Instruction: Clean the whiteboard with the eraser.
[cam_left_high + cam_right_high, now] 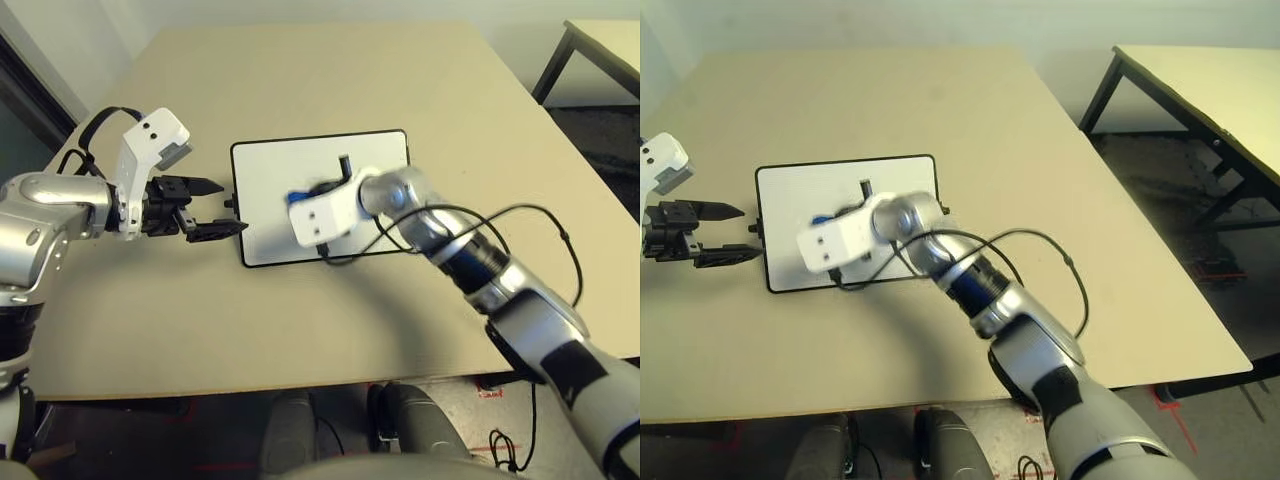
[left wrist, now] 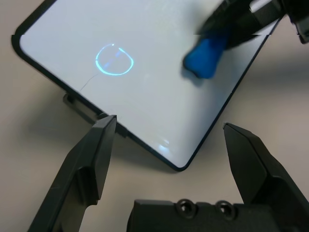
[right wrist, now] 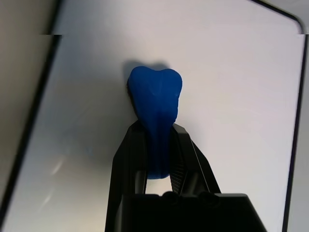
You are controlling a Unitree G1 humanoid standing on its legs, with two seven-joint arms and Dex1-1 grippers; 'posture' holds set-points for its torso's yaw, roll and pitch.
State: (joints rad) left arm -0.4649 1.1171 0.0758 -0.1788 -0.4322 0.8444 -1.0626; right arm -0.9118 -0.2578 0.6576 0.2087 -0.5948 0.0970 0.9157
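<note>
The whiteboard is lying mid-table while I'm pressing the eraser, clamped in the right gripper, flat for full sweeps; the left gripper is hovering apart at its edge.

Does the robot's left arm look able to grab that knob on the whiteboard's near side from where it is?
Probably yes. The left gripper sits open right beside the whiteboard, its fingers just short of the knob, with nothing between them. The right gripper, holding the eraser, works farther in.
</note>
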